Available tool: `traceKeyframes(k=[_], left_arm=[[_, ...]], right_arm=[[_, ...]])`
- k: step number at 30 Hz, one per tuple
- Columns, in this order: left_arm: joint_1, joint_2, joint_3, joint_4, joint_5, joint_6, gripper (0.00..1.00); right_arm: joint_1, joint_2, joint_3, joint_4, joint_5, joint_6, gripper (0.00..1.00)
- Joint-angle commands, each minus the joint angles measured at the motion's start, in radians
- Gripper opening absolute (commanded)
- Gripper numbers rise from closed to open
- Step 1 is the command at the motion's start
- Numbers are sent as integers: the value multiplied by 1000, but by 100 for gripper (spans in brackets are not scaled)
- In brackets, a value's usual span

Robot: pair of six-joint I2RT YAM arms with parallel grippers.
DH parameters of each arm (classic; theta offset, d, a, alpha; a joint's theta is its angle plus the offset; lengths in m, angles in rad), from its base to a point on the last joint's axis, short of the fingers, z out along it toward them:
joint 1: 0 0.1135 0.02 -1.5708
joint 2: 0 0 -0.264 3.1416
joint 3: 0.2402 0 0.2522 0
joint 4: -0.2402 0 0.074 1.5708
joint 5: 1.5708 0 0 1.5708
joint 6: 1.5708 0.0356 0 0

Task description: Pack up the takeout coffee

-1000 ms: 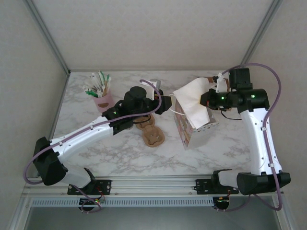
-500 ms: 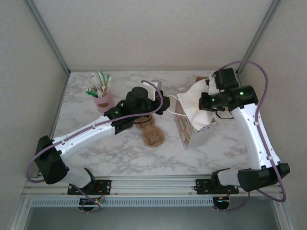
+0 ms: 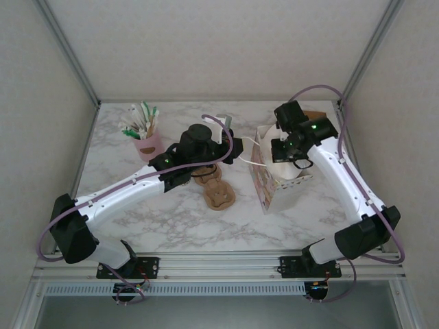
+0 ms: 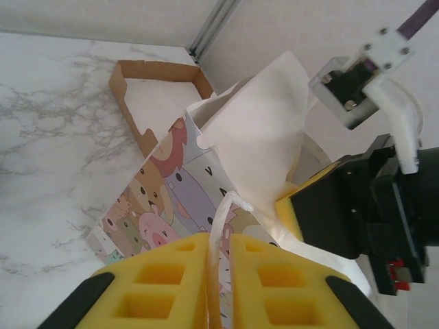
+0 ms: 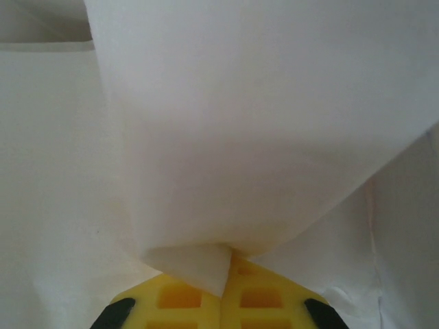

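Top view: at centre right of the frame, a paper gift bag printed with cartoon animals (image 3: 264,188) stands on the marbled bench (image 3: 171,219). The left gripper (image 3: 236,147) reaches its left edge. The right gripper (image 3: 278,154) has swung in from the right to sit over the bag's mouth. The white tissue sheet (image 3: 285,171) was raised above the bag a second ago and is now pushed down into it. A brown moulded cup carrier (image 3: 216,192) lies beneath the left arm at centre.

Left wrist view: the left gripper (image 4: 219,274) has narrowed its jaws, which now pinch the bag's white cord handle (image 4: 223,212) at lower centre. The bag (image 4: 164,185) and the tissue (image 4: 260,116) rise beyond them.

Right wrist view: the right gripper (image 5: 223,288) has its jaws pressed together on a fold of the tissue (image 5: 240,137).

In my judgement the bag is now steadied and being lined or padded. Where the black-lidded paper coffee cup stands, and which way its long axis points, I cannot tell.
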Motion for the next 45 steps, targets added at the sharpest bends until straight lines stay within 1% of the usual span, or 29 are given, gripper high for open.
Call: traceKeyframes(k=[1, 5, 6, 7, 8, 12, 19, 21, 25, 26, 28, 31, 32, 36, 39, 42, 43, 45], left_arm=[[-8, -4, 21, 7, 11, 19, 16], [-9, -7, 30, 3, 3, 23, 17], [-9, -9, 31, 1, 0, 24, 18], [-9, -12, 30, 0, -3, 24, 21], [-9, -16, 31, -1, -6, 24, 29], [-9, -41, 26, -8, -29, 29, 52], [-9, -117, 0, -20, -90, 43, 78], [-9, -145, -11, -24, -118, 50, 85], [-8, -198, -37, -30, -174, 59, 95], [-9, -214, -46, -29, -190, 61, 99], [-9, -248, -70, -22, -215, 62, 100], [-9, -315, -123, -3, -274, 61, 100], [-9, -340, -143, 5, -295, 62, 100], [-9, -432, -223, 23, -396, 56, 100], [-9, -491, -282, 21, -497, 42, 100], [-9, -534, -335, 7, -596, 26, 100], [-9, -544, -354, 1, -625, 23, 100], [-7, -562, -396, 0, -674, 15, 100]], right_arm=[[16, 28, -26, -6, 51, 19, 0], [32, 41, -13, -19, 55, 22, 0], [35, 40, -4, -24, 58, 25, 3], [38, 38, 4, -30, 58, 26, 9], [42, 33, 16, -36, 58, 29, 16], [52, 11, 65, -61, 63, 36, 28], [56, -50, 136, -86, 65, 45, 48], [56, -76, 155, -77, 57, 45, 57], [58, -126, 179, -42, 42, 45, 71], [59, -142, 182, -28, 38, 44, 75], [58, -177, 182, 3, 39, 43, 81], [57, -252, 162, 72, 51, 37, 96], [58, -285, 147, 101, 59, 33, 99], [58, -418, 63, 222, 116, 10, 99], [58, -522, -32, 316, 194, -4, 99], [58, -644, -191, 462, 273, -32, 99], [58, -679, -228, 476, 312, -23, 99], [57, -703, -250, 445, 398, -1, 99]])
